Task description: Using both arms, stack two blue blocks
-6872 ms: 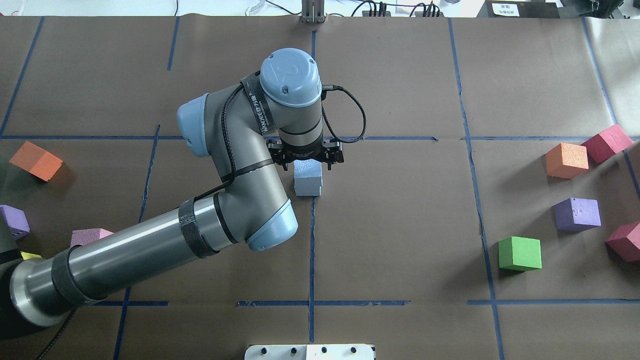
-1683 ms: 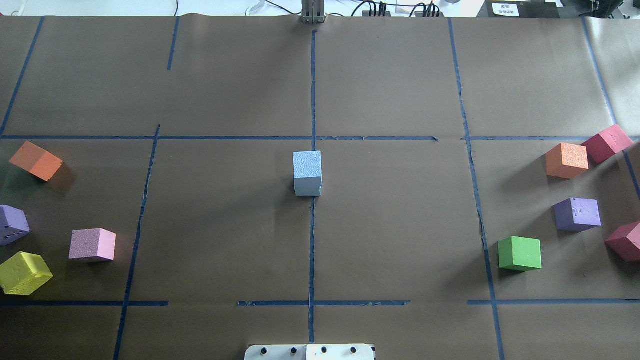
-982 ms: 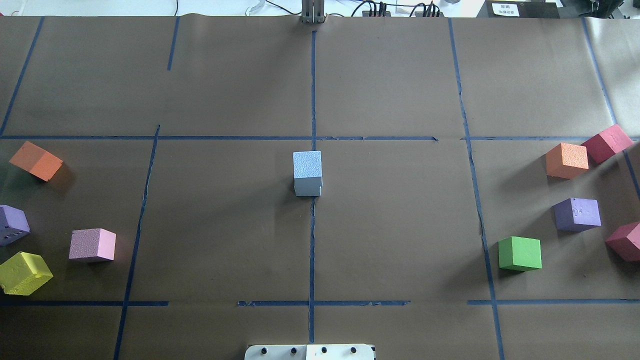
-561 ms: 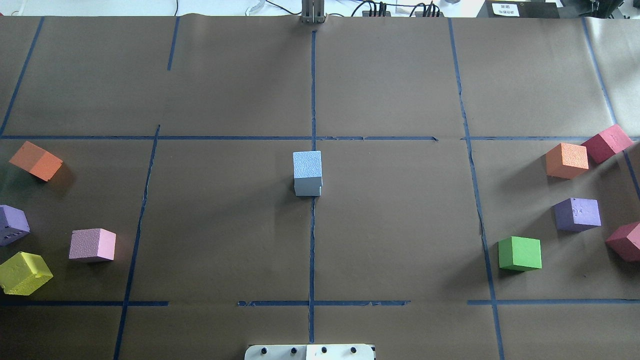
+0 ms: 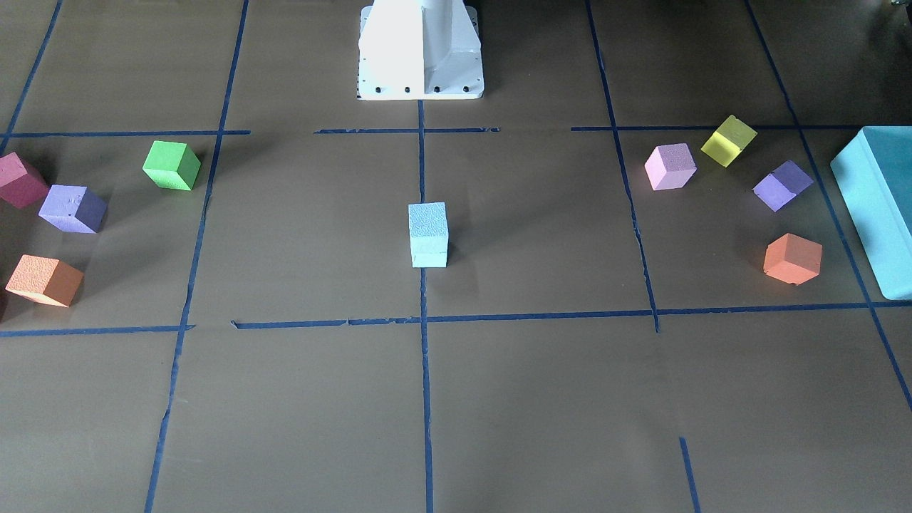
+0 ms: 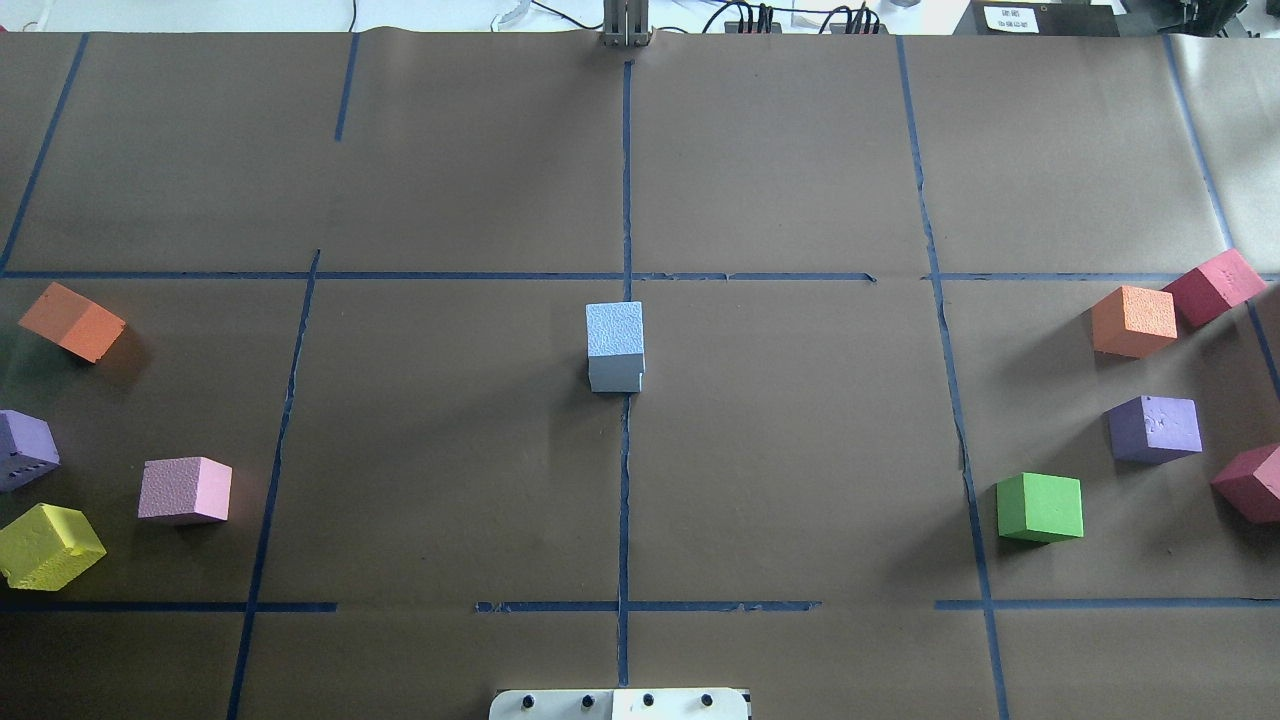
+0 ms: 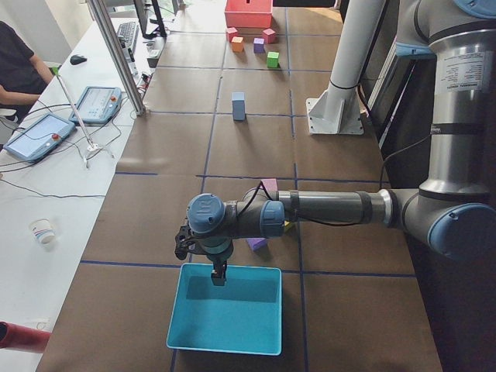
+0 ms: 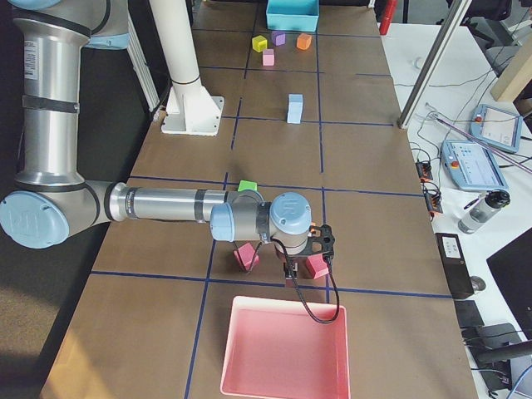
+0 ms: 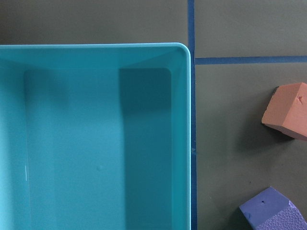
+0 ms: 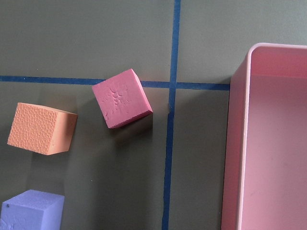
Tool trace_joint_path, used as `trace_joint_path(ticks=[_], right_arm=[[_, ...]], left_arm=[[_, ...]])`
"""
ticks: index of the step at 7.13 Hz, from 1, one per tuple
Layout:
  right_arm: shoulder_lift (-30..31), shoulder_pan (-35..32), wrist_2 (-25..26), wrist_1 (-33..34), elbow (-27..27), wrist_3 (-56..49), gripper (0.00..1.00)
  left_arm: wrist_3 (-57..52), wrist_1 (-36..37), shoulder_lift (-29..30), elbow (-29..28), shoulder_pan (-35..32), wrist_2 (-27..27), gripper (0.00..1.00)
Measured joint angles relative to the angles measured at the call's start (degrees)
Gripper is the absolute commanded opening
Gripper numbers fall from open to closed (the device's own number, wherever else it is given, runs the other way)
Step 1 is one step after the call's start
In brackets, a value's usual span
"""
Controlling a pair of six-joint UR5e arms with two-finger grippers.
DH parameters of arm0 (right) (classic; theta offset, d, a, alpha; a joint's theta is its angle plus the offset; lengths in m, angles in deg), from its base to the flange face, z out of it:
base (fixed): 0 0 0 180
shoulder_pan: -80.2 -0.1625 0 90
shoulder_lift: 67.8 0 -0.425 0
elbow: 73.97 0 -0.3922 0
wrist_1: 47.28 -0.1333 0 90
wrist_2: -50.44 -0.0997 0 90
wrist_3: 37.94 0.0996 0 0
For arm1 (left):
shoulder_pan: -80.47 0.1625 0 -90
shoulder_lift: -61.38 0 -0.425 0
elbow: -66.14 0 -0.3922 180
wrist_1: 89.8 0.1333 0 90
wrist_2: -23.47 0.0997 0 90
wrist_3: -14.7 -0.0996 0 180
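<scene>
Two pale blue blocks stand stacked at the table's middle: the upper one (image 6: 614,328) (image 5: 428,219) on the lower one (image 6: 616,376) (image 5: 429,254). The stack also shows far off in the exterior left view (image 7: 239,105) and the exterior right view (image 8: 295,108). No gripper touches it. My left gripper (image 7: 219,274) hangs over the teal box's near-table edge. My right gripper (image 8: 289,272) hangs beside the pink tray, above dark pink cubes. Both show only in side views, so I cannot tell whether they are open or shut.
A teal box (image 5: 873,206) (image 9: 184,120) lies at my left end, a pink tray (image 8: 283,349) (image 10: 237,143) at my right end. Orange (image 6: 72,320), purple (image 6: 22,450), pink (image 6: 185,490) and yellow (image 6: 48,545) cubes lie left. Orange (image 6: 1133,320), dark pink (image 6: 1213,285), purple (image 6: 1155,428) and green (image 6: 1040,507) cubes lie right.
Several seconds ago my left arm reached over the blue stack with its gripper at the top block. It has since left the overhead view. Over the last second nothing moved.
</scene>
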Motion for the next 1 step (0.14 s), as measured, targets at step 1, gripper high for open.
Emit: trace_joint_path(ticks=[1], right_arm=[[-0.06,0.0,0.04,0.0,0.0,0.03,1.0]], left_arm=[[-0.02,-0.02,0.0,0.01,0.0,0.0,1.0]])
